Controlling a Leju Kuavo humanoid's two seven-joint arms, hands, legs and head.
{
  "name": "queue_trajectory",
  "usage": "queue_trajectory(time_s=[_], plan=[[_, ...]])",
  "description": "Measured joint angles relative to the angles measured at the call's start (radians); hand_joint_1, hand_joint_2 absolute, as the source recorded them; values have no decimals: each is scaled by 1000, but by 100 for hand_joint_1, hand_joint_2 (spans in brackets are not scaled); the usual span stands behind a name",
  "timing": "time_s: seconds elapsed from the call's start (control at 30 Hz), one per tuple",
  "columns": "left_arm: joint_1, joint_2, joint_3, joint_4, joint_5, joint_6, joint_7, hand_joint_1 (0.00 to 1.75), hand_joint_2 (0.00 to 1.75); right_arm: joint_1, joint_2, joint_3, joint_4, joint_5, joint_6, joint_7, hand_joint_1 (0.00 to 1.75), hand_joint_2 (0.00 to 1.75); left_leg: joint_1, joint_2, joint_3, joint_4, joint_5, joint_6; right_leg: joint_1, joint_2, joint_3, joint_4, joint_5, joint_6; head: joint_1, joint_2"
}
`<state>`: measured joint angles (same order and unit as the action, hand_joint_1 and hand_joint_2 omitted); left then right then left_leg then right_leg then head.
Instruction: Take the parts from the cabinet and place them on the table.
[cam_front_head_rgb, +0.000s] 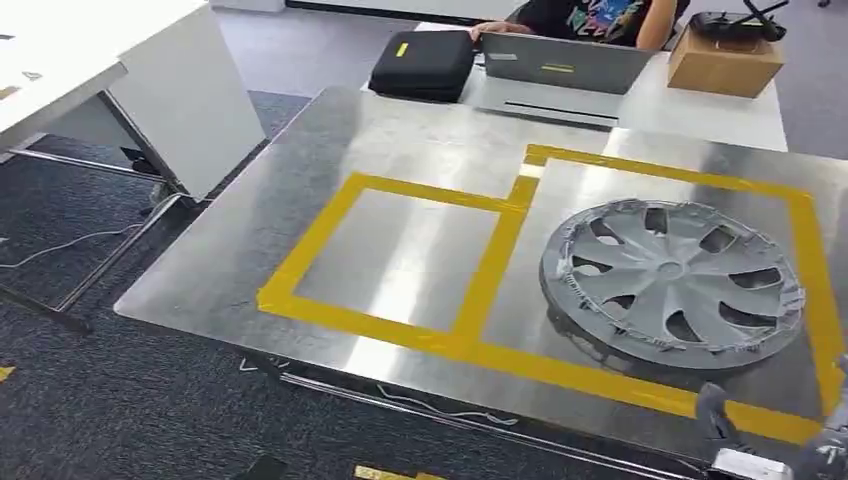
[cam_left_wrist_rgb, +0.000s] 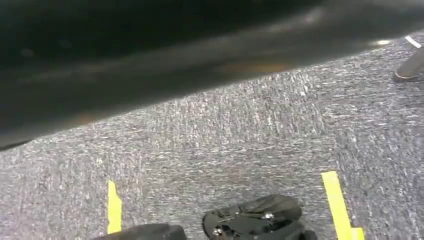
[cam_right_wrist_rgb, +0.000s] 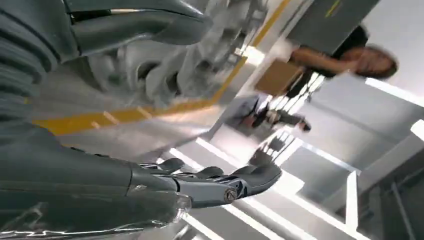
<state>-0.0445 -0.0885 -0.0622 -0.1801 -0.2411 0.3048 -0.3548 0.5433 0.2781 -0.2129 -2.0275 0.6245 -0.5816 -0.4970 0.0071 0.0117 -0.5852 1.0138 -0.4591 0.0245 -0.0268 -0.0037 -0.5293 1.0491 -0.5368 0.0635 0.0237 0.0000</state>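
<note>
- We see one part already delivered: a grey plastic wheel cover with curved spokes lies flat on the brushed-metal worktop, inside the larger of two rectangles marked in yellow tape.
- The smaller yellow-taped rectangle, just beside the wheel cover on the side away from our right arm, has nothing in it; we judge that it may be meant for a further part, though the pictures do not tell us how many parts there are.
- Our right hand is near the worktop's front edge, close to the wheel cover but apart from it. Its fingers are stretched out and spread, with nothing between them, so we take it as having let go of the part.
- In the head view the right hand shows low at the corner, below the tape line next to the wheel cover.
- Our left wrist view looks down at grey carpet with yellow floor marks; we cannot tell how the left hand is set.
- The cabinet is not to be seen, so we judge that any remaining parts call for turning away from the worktop.
</note>
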Motion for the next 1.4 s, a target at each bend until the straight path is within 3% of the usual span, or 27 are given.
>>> queue_trajectory(time_s=[0.03, 0.07, 0.17, 0.2, 0.23, 0.33, 0.37, 0.43, 0.5, 0.53, 0.57, 0.6, 0.7, 0.73, 0.77, 0.83, 0.87, 0.93, 1.0, 1.03, 1.07, 1.1, 1.2, 1.23, 1.27, 1.33, 1.4], plan=[[0, 2, 3, 0, -1, 2, -2, 0, 0, -3, 6, -10, 11, -8, -46, 3, 0, 175, -3, -1, -2, 2, 2, -10, 7, 2, 29, -41, -19, 1, 3, 0], [0, 0, 5, 0, -2, 3, -3, 0, 0, -1, 13, -21, 18, -16, -72, 8, 0, 175, -4, -2, -1, 2, 5, -16, 9, 11, 25, -32, 5, -17, -1, 0], [0, -1, 11, 0, -5, 9, -4, 0, 0, -6, 27, -65, 44, -51, -96, 21, 0, 175, -2, -2, -2, 2, 14, -32, 11, 15, 10, -35, 2, -29, -1, 0], [2, -1, 15, 0, -6, 11, -5, 0, 0, -15, 34, -89, 61, -82, -96, 27, 0, 175, 1, -4, -7, 11, 1, -39, 6, 12, 0, -40, 12, -47, 0, 0], [3, -2, 17, 0, -7, 12, -5, 0, 0, -25, 36, -111, 79, -104, -96, 34, 0, 175, 2, -5, -17, 33, -37, -42, 7, 12, -9, -40, 17, -55, -2, 0], [7, -3, 23, 0, -7, 12, -4, 0, 0, -55, 44, -187, 144, -122, -96, 60, 0, 175, 2, -6, -81, 247, -194, -47, 13, 11, -32, -39, 41, -67, -3, 0], [8, -3, 24, 0, -7, 12, -3, 0, 0, -73, 45, -216, 178, -122, -96, 64, 0, 175, 2, -6, -86, 294, -207, -45, 16, 11, -44, -37, 52, -69, -2, 0], [9, -5, 27, 0, -7, 12, -1, 0, 0, -97, 50, -279, 239, -130, -96, 65, 0, 175, -1, -7, -40, 258, -163, -33, 24, 11, -66, -37, 69, -69, -3, 0], [9, -7, 31, 0, -7, 12, -1, 0, 0, -124, 52, -324, 297, -145, -96, 64, 0, 175, -9, -8, 79, 83, -98, -8, 33, 14, -84, -37, 85, -69, -3, 0], [8, -5, 32, 0, -7, 13, 1, 0, 0, -142, 55, -348, 329, -155, -96, 65, 0, 175, -18, -12, 133, -2, -102, 10, 30, 14, -88, -37, 93, -67, -2, 0], [6, -4, 35, 0, -7, 12, 2, 0, 0, -158, 58, -378, 368, -164, -96, 60, 0, 175, -19, -12, 156, -48, -112, 16, 37, 15, -93, -37, 99, -60, -1, 0], [6, -7, 38, 0, -7, 13, 2, 0, 0, -175, 58, -408, 404, -169, -96, 52, 0, 175, -23, -12, 150, -44, -103, 5, 31, 11, -93, -39, 108, -53, -2, 0], [10, -12, 42, 0, -9, 13, 4, 0, 0, -235, 61, -504, 511, -175, -97, 22, 0, 175, -21, -8, 137, -64, -69, 15, 27, 12, -97, -47, 130, -35, -4, 0], [7, -11, 43, 0, -9, 14, 4, 0, 0, -251, 62, -539, 549, -174, -97, 7, 0, 175, -19, -2, 124, -68, -55, 18, 25, 11, -111, -34, 97, -32, -8, 0], [8, -12, 45, 0, -9, 14, 5, 0, 0, -279, 63, -574, 596, -173, -97, -5, 0, 175, -18, -2, 107, -68, -42, 25, 24, 12, -133, 11, 30, -27, 1, 0], [12, -16, 48, 0, -10, 14, 5, 0, 0, -349, 63, -674, 713, -175, -97, -26, 0, 175, -20, 5, 77, -67, -20, 24, 19, 10, -162, 154, -81, -18, 3, 0], [12, -17, 49, 0, -10, 14, 4, 0, 0, -374, 65, -725, 765, -176, -97, -33, 0, 175, -20, 7, 62, -65, -8, 23, 19, 10, -169, 217, -102, -15, 3, 0], [13, -18, 52, 0, -10, 14, 0, 0, 0, -423, 67, -824, 882, -159, -97, -25, 0, 175, -20, 9, 27, -61, 16, 20, 17, 10, -134, 239, -45, -11, 4, 0], [17, -20, 59, 0, -8, 18, -4, 0, 0, -470, 67, -921, 988, -85, -97, 8, 0, 175, -18, 9, -3, -51, 32, 10, 14, 7, -26, 113, 21, -8, 3, 0], [17, -20, 64, 0, -7, 19, -5, 0, 0, -493, 68, -967, 1038, -46, -97, 22, 0, 0, -19, 9, -6, -42, 39, 4, 12, 3, 48, 15, 13, -7, 5, 0], [17, -21, 67, 0, -6, 20, -5, 0, 0, -512, 72, -1003, 1075, -21, -97, 30, 0, 0, -23, 9, -18, -33, 43, -1, 14, 2, 118, -78, -22, -9, 5, 0], [16, -22, 70, 0, -5, 21, -6, 0, 0, -528, 72, -1029, 1103, -1, -97, 40, 0, 0, -24, 10, -21, -28, 51, -6, 16, 4, 130, -114, -41, -25, 2, 0], [20, -21, 75, 0, 2, 26, -8, 0, 0, -550, 82, -1117, 1209, 77, -97, 88, 0, 0, -20, 9, -26, -27, 75, -23, 18, -1, 103, -103, -24, -49, 3, 0], [23, -21, 79, 0, 2, 28, -10, 0, 0, -559, 82, -1137, 1235, 100, -97, 100, 0, 0, -16, 3, -34, -15, 45, -30, 16, -3, 94, -103, -14, -59, 2, 0], [27, -21, 82, 0, 4, 29, -11, 0, 0, -567, 83, -1153, 1261, 120, -97, 113, 0, 0, -15, -1, -47, 25, -20, -37, 17, -3, 81, -102, -3, -70, -2, 0], [27, -21, 88, 0, 5, 31, -16, 0, 0, -577, 83, -1170, 1312, 141, -97, 127, 0, 0, -11, -4, -83, 178, -141, -45, 22, -3, 50, -99, 20, -74, -4, 0], [27, -21, 92, 0, 5, 31, -17, 0, 0, -581, 83, -1186, 1350, 148, -97, 133, 0, 0, -10, -4, -92, 283, -166, -46, 26, -4, 20, -91, 41, -75, -5, 0]])
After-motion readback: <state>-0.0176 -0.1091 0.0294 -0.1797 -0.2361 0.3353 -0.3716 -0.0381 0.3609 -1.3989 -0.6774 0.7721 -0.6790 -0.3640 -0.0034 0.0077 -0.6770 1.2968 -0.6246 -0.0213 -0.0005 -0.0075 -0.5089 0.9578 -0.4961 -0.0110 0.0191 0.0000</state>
